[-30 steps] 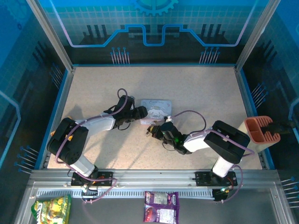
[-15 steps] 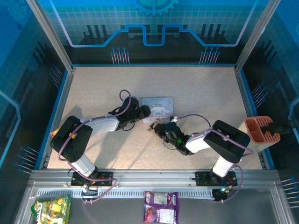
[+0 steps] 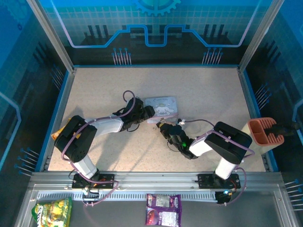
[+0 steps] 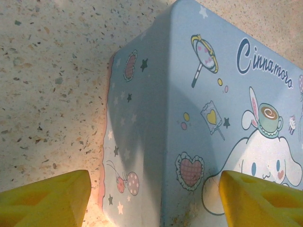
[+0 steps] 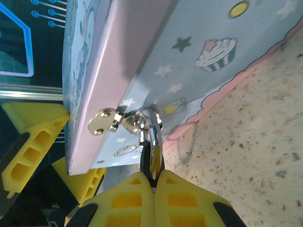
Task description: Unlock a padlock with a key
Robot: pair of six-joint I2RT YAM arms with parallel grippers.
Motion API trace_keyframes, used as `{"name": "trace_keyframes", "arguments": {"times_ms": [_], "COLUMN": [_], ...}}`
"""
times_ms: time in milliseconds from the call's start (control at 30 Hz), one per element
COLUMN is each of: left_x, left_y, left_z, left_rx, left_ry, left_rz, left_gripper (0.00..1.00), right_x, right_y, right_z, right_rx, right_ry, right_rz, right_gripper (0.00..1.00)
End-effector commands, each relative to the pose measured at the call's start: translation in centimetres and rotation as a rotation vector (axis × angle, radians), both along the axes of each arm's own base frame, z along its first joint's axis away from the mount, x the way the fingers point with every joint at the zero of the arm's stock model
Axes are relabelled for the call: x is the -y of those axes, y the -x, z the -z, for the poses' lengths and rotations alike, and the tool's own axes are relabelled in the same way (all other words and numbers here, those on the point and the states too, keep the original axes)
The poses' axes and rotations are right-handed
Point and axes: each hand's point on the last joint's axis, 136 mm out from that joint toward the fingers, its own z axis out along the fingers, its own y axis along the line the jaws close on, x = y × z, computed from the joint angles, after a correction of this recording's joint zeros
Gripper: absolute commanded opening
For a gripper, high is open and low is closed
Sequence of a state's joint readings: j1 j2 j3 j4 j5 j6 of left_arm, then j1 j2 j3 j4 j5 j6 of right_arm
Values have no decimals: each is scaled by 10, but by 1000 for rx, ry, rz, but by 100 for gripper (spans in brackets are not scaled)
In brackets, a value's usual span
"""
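- The right gripper (image 5: 154, 177) is pinched shut on the padlock (image 5: 153, 137), its yellow pads closed around the thin silvery shackle just below the tin's hasp (image 5: 102, 120).
- A dark sliver sits between the pads. Whether it is the lock's body or the key, I cannot tell.
- The tin (image 4: 189, 94) has slid slightly right on the table (image 3: 208, 90), and the right gripper has followed it, keeping hold.
- The left gripper (image 4: 155, 189) has pushed in against the tin's left end, its jaws spread wide across one corner and grasping nothing.
- My read: the tin is now braced and the lock steadied, but the unlocking itself has not begun.
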State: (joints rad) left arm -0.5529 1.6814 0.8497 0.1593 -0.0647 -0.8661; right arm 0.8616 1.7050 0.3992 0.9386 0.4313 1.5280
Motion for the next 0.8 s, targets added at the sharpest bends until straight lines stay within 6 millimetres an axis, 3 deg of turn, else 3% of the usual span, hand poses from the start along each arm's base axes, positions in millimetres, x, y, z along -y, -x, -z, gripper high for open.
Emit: {"name": "trace_keyframes", "arguments": {"times_ms": [0, 767], "left_x": [-13, -15], "left_y": [25, 23], "left_z": [41, 33], "left_rx": [-143, -130], "left_ry": [-108, -112], "left_rz": [3, -8], "left_gripper": [72, 72], "right_x": [18, 49], "right_y": [-12, -3], "right_z": [-5, 6], "right_rx": [31, -40], "right_ry": [-29, 61], "right_rz": [100, 98], "right_gripper": [0, 0]}}
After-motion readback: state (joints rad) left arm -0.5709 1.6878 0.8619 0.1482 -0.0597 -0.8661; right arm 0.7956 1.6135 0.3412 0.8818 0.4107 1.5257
